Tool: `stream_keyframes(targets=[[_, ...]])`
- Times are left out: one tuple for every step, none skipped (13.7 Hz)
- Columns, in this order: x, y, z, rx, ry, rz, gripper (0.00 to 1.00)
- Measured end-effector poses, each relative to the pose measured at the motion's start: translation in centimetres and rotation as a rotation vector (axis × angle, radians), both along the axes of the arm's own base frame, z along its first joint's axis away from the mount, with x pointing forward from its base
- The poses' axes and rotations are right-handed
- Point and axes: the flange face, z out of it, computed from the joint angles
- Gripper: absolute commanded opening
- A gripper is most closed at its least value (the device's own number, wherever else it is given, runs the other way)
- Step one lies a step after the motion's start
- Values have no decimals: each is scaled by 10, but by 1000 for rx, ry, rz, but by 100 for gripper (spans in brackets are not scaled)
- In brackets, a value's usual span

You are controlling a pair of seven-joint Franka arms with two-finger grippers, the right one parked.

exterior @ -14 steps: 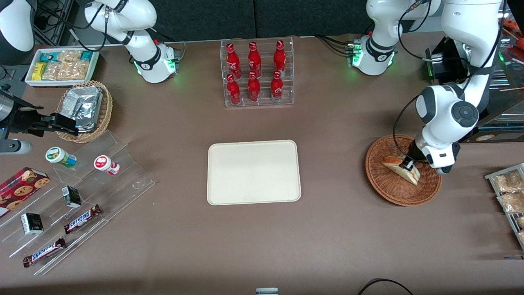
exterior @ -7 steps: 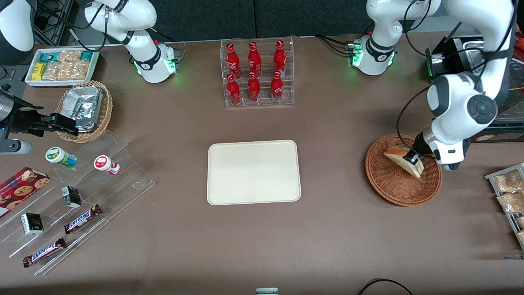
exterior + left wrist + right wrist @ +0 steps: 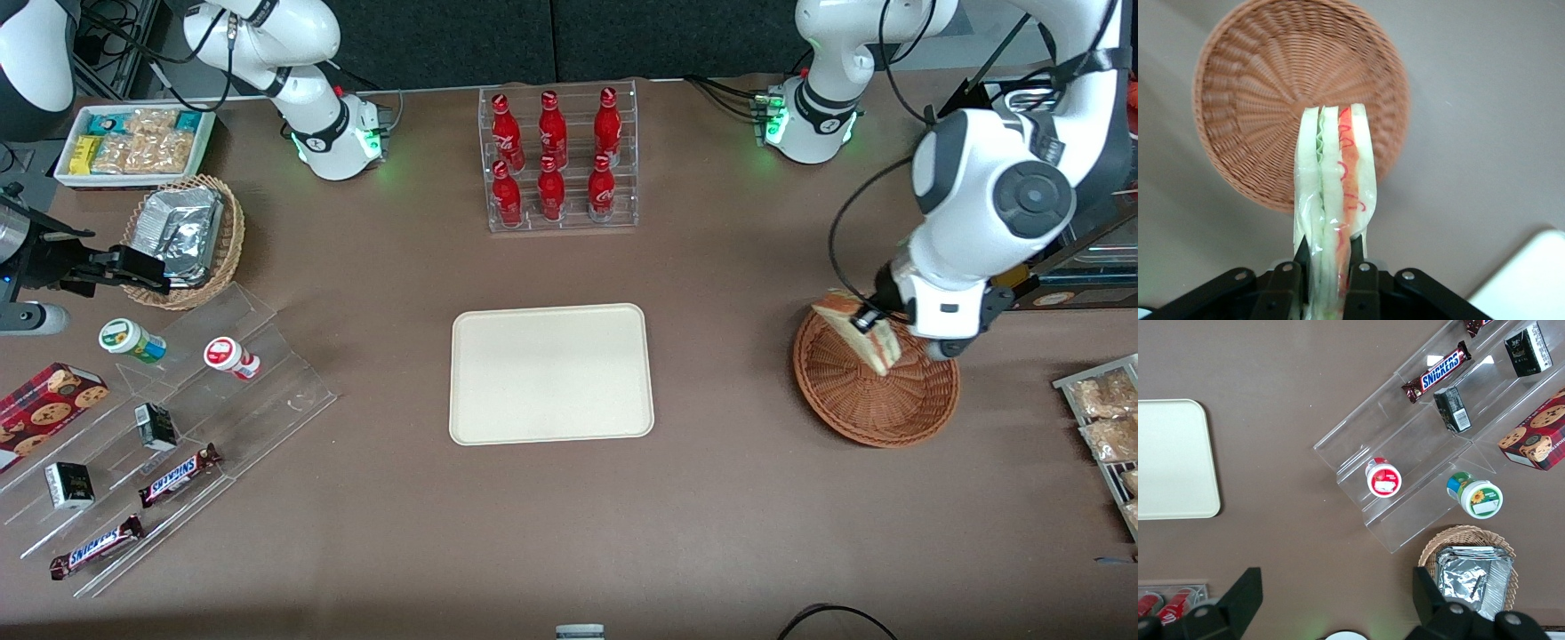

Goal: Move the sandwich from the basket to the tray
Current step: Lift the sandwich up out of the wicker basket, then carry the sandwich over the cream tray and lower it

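My left gripper (image 3: 867, 322) (image 3: 1329, 247) is shut on the sandwich (image 3: 855, 325) (image 3: 1335, 180), a wrapped white-bread wedge with red, orange and green layers. It hangs in the air above the reddish-brown wicker basket (image 3: 876, 400) (image 3: 1251, 93), over the basket's rim nearest the tray. The basket holds nothing. The cream tray (image 3: 551, 373) (image 3: 1531, 280) (image 3: 1171, 460) lies flat at the table's middle, bare, toward the parked arm's end from the basket.
A clear rack of red bottles (image 3: 557, 160) stands farther from the front camera than the tray. Snack packets (image 3: 1107, 418) lie at the working arm's end. A tiered acrylic stand (image 3: 169, 418) with bars and cups and a foil-packet basket (image 3: 182, 238) sit at the parked arm's end.
The gripper has lifted the sandwich up out of the basket and shifted it a little toward the tray; the arm's wrist rose with it.
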Motion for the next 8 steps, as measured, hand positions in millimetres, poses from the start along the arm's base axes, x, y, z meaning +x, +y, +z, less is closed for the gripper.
stream_keyframes(targets=[[-1,-19,7,-4,-12,-34,24],[-3,-39,13,-8,-23,-71,24],[-5,-59,16,-5,-33,-112,24],[-8,-79,17,3,-39,-156,24],[-11,-99,16,6,-43,-196,25],[-13,-119,16,4,-46,-232,25],[-15,-138,15,-2,-47,-266,25],[-16,-157,13,-6,-48,-300,25]])
